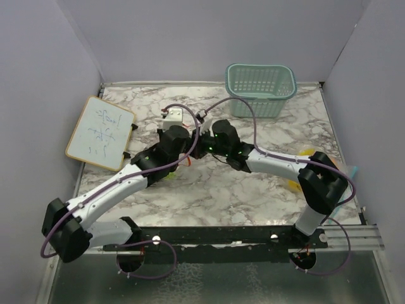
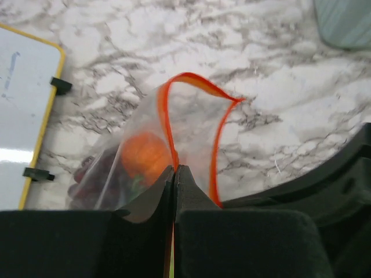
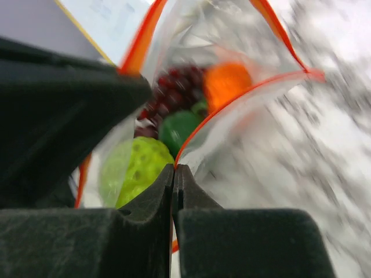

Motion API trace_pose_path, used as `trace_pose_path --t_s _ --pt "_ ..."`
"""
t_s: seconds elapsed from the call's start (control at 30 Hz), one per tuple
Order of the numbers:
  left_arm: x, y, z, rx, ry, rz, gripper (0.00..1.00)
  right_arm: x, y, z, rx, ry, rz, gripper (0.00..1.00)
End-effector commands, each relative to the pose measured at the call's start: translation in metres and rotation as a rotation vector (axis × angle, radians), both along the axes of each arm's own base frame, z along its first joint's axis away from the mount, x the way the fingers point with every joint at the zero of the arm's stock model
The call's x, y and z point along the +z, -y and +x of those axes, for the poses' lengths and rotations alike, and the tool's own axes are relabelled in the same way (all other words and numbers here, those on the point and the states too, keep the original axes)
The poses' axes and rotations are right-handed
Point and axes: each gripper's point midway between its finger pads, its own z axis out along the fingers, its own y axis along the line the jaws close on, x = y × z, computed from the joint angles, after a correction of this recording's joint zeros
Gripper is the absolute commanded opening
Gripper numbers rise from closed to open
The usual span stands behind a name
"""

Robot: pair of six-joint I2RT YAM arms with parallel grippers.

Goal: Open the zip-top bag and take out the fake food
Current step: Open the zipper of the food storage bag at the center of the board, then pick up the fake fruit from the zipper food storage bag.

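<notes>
The clear zip-top bag (image 2: pixel 191 124) with an orange zip rim is open at the mouth and held between both grippers at the table's middle. My left gripper (image 2: pixel 175 169) is shut on one side of the rim. My right gripper (image 3: pixel 174 168) is shut on the opposite side. Inside the bag I see an orange (image 3: pixel 227 81), a purple grape bunch (image 3: pixel 174 87), a dark green piece (image 3: pixel 179 128) and a lime (image 3: pixel 136 168). In the top view the grippers meet (image 1: pixel 180 140) (image 1: pixel 218 140) and hide most of the bag. Two yellow toy pieces (image 1: pixel 306 152) (image 1: pixel 293 185) lie beside the right arm.
A teal mesh basket (image 1: pixel 261 88) stands at the back right. A small whiteboard (image 1: pixel 100 132) with a yellow frame lies at the left. A small white camera mount sits on the left gripper. Grey walls close in the marble table.
</notes>
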Motion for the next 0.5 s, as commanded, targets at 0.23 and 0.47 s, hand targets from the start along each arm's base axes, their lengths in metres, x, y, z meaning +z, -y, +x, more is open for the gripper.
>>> trace_pose_path --t_s 0.23,0.47 --pt "-0.065 0.084 0.017 -0.183 -0.087 -0.188 0.0 -0.074 0.152 -0.004 -0.28 -0.117 -0.204 0.02" --pt "-0.075 0.104 0.016 -0.212 -0.1 -0.198 0.0 -0.086 0.164 -0.017 -0.271 -0.143 -0.24 0.18"
